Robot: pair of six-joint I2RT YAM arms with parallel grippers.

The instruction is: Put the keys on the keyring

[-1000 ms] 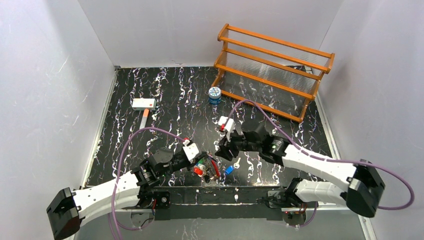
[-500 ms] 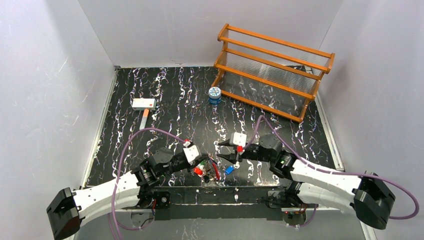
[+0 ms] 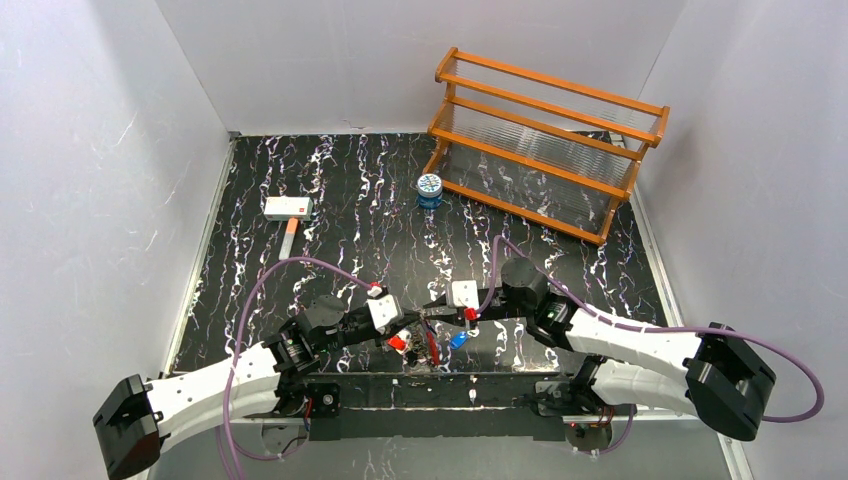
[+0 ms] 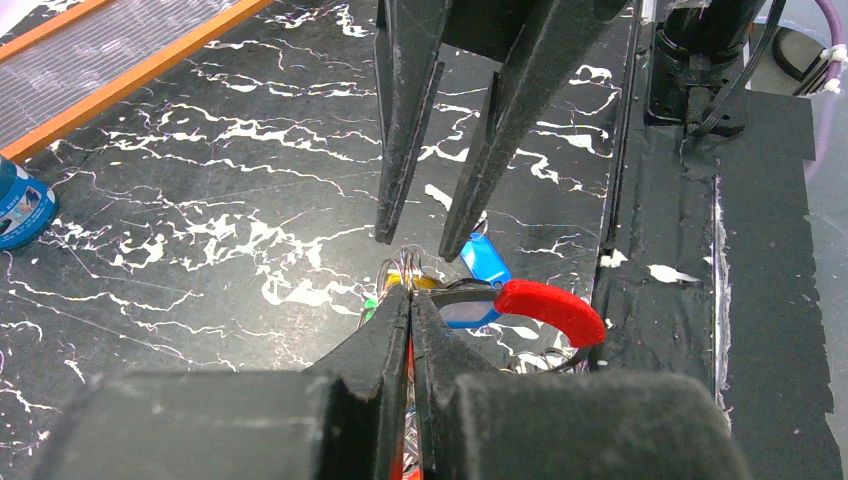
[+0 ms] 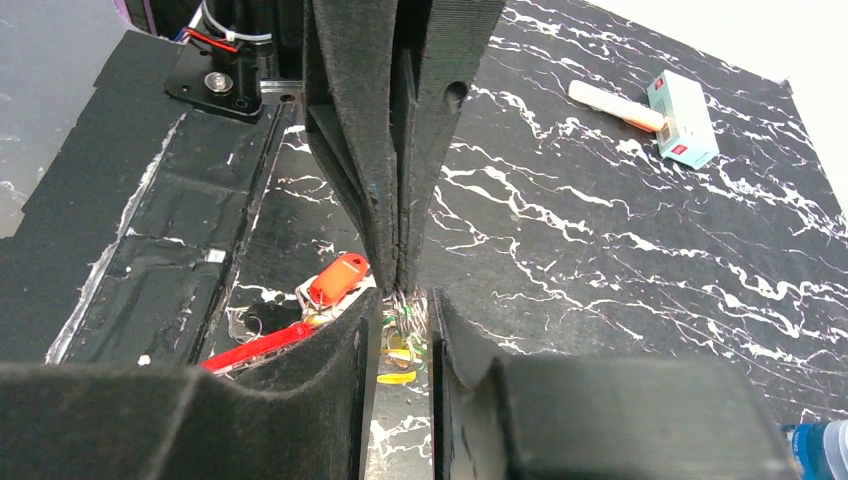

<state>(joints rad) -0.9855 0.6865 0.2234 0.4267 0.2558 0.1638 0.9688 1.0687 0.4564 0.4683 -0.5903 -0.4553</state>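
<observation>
You are risking most at the grippers: your left gripper (image 4: 410,296) is clamping shut on what looks like the wire of the keyring (image 4: 403,268). It is holding the bunch well above the near edge of the table (image 4: 200,200), between the two arm bases. Your right gripper (image 4: 418,244) is meeting it nose to nose, jaws parted and straddling that same wire without pinching it. With the tips this close, any closing off-line is likely pressing finger against finger. It could also catch a key's small loop instead of the ring and twist the wire out of the left grip. Next, the keyring itself: only a short stretch is showing. It is poking out of the left tips toward the right gripper, and I cannot tell how the rest is lying. If it is tilting while being pried, keys could be sliding off. Among the keys, the long red piece (image 4: 550,308) is lying with its long axis running toward the near edge. The blue key (image 4: 484,262) is lying on the table well below the right gripper, blade hidden, and is easily nudged away.
</observation>
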